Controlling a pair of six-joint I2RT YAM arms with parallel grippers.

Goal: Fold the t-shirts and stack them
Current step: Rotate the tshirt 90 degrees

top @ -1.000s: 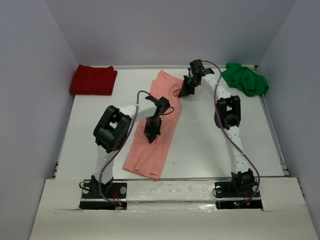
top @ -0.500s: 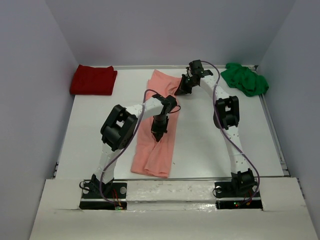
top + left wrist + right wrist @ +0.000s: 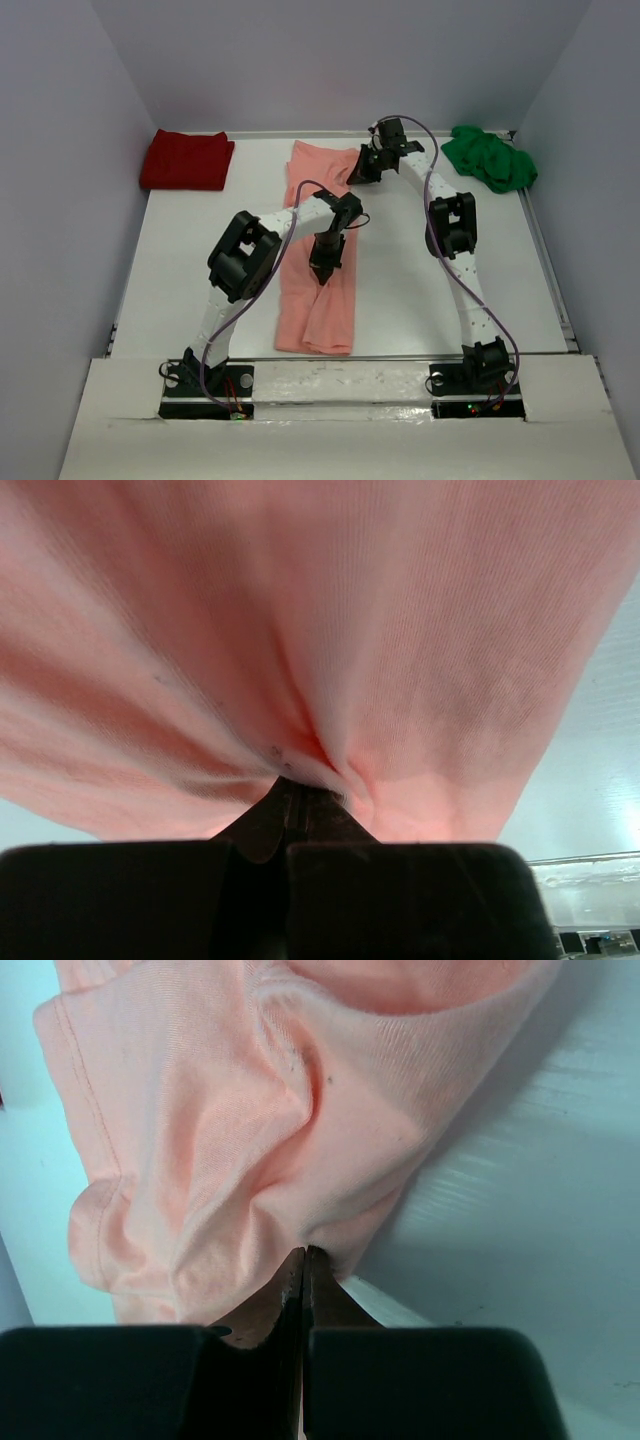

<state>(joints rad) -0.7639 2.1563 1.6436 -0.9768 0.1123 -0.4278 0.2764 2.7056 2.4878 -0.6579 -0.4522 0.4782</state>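
Note:
The salmon-pink t-shirt lies as a long folded strip down the middle of the table, from the back edge to near the front. My left gripper is shut on its cloth near the middle; the left wrist view shows the shirt bunched at the closed fingertips. My right gripper is shut on the shirt's far right edge; the right wrist view shows the fabric gathered at its tips. The dark red t-shirt lies folded at the back left. The bright green t-shirt lies crumpled at the back right.
White walls close the table on the left, back and right. A metal rail runs along the front edge by the arm bases. White tabletop shows between the pink shirt and the right arm.
Both grippers have dragged the pink shirt: its far end moved left and its near end moved right, so the strip now lies nearly straight front to back instead of slanted.

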